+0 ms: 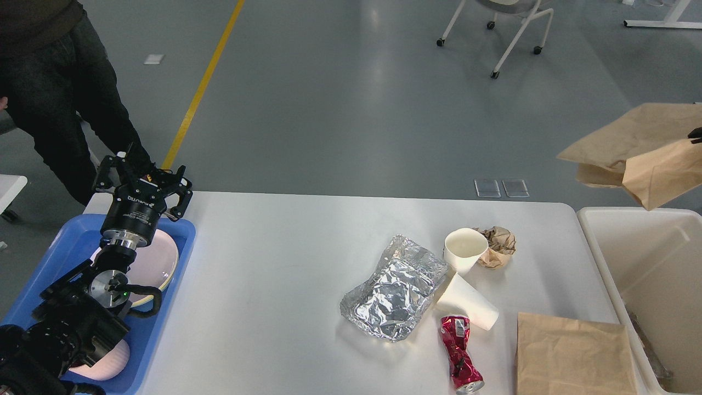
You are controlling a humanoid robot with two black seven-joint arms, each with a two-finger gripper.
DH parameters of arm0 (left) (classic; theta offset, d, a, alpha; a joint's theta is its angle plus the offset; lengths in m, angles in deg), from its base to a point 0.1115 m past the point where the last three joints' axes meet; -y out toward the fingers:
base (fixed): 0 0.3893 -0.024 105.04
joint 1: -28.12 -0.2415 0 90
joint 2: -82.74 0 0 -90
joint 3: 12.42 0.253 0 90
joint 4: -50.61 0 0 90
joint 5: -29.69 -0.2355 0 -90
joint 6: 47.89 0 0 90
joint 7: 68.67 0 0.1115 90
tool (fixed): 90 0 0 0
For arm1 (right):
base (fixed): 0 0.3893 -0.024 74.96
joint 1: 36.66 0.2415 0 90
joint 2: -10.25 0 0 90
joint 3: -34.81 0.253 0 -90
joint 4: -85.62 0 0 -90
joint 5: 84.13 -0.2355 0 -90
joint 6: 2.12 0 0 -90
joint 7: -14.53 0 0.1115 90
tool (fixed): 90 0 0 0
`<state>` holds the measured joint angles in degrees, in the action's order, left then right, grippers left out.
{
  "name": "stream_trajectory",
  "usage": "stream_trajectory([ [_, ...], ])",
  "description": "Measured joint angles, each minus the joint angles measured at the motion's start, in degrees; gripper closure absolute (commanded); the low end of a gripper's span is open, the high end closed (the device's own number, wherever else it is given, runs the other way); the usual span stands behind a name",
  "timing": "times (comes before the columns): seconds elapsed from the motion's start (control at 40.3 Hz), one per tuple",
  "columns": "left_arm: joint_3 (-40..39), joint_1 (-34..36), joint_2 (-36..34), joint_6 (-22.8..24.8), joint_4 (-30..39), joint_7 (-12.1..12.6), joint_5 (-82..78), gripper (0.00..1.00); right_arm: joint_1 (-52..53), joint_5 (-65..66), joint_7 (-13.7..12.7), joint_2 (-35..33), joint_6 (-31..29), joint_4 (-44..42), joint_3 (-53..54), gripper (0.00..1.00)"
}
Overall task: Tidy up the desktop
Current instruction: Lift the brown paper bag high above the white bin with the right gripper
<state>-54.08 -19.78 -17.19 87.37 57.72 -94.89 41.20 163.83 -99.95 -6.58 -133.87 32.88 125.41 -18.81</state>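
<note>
At far left, my left gripper [143, 176] hovers with its fingers spread and empty above a blue tray [159, 323] holding pale plates [156, 263]. The desktop [274, 285], a white table top, fills the middle. On its right half lie a crumpled foil sheet [396, 286], two white paper cups [465, 249], one upright and one tipped, a wad of brown paper [498, 246], a crushed red can [459, 355] and a flat paper bag [573, 355]. Beyond the table's right edge stands a cream bin [647, 274]. Above it hangs another brown paper bag [641, 151]; only a sliver of my right gripper [696, 133] shows, probably pinching it.
</note>
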Motion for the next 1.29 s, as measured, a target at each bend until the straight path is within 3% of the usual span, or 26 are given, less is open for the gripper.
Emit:
stream_trajectory([
  [0.273,0.0,0.0,0.0,0.0,0.0,0.0,0.0,0.04,5.5,0.2,-2.6,-1.4,0.0,-1.0,0.1,1.0],
  [0.621,0.0,0.0,0.0,0.0,0.0,0.0,0.0,0.04,5.6,3.8,-2.6,-2.1,0.0,-5.4,0.2,1.0],
  [1.292,0.0,0.0,0.0,0.0,0.0,0.0,0.0,0.04,5.7,4.6,-2.6,-2.5,0.0,-5.9,0.3,1.0],
])
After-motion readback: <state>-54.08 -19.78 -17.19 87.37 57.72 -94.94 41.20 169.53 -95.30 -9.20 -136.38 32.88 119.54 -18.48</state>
